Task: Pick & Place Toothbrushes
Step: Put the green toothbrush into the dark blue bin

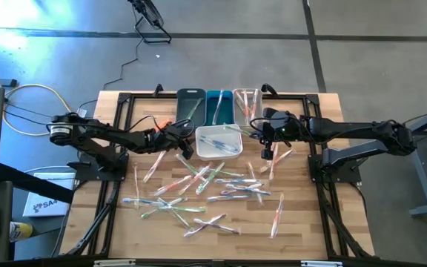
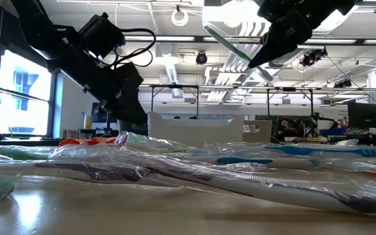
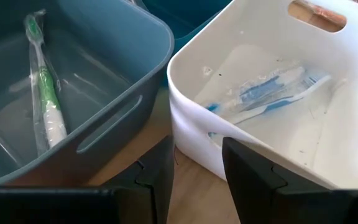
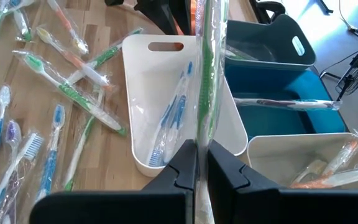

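Observation:
Several wrapped toothbrushes (image 1: 199,185) lie loose on the wooden table. My right gripper (image 4: 201,168) hangs above the table by the white bin (image 4: 143,93), shut on a green toothbrush (image 4: 206,81) in its clear wrapper. My left gripper (image 3: 197,174) stands open and low between the grey-blue bin (image 3: 129,43) and the white bin (image 3: 191,81), with nothing between its fingers. A green toothbrush (image 3: 46,93) lies in the grey-blue bin. Blue toothbrushes (image 3: 266,93) lie in the white bin. My right gripper pinches the wrapped green toothbrush between its two fingers, on the wrapper over the handle (image 4: 202,134). The brush (image 2: 230,44) lies across the fingers and sticks out on both sides of them. In the low view it slants up and away from the gripper, clear of table and bins.
Along the table's far edge stand the grey-blue bin (image 1: 191,104), a teal bin (image 1: 219,107) and a clear bin (image 1: 247,102) holding orange toothbrushes (image 4: 328,168). The white bin (image 1: 219,141) sits just in front of them. A black frame (image 1: 117,141) borders the table.

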Motion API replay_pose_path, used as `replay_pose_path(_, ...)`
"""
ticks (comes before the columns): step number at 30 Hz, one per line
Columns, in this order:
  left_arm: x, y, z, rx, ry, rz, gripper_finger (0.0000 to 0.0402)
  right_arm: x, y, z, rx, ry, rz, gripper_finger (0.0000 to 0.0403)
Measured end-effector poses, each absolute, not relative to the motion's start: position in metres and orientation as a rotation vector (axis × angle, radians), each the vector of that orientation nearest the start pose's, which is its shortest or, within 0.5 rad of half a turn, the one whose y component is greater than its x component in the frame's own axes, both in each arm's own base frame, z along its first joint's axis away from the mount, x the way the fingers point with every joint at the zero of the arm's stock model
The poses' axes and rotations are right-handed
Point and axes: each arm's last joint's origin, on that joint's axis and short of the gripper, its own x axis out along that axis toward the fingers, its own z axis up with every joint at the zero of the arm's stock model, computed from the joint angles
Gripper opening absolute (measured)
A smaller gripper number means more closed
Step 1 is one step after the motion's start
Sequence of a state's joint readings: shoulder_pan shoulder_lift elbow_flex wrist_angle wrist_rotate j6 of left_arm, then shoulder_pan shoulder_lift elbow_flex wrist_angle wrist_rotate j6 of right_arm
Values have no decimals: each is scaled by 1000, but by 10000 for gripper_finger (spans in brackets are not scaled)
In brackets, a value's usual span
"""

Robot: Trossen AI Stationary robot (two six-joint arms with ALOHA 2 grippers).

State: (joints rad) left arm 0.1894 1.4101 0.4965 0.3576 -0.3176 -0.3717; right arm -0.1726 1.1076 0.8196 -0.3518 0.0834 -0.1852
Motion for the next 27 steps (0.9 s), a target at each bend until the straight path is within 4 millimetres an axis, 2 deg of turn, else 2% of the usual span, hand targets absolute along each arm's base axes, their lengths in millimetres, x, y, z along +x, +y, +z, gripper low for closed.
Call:
replay_pose_path(7, 249, 57, 157, -302, 463, 599, 133, 228, -42, 270, -141, 655, -191, 8)
replay_pose_path(13, 244, 56, 165, -255, 465, 586, 133, 228, -42, 270, -129, 654, -195, 8)
replay_pose_path(20, 231, 54, 190, -180, 431, 564, 133, 228, -42, 270, -128, 655, -195, 8)
replay_pose_path(27, 214, 51, 221, -108, 316, 540, 133, 228, -42, 270, -127, 654, -195, 8)
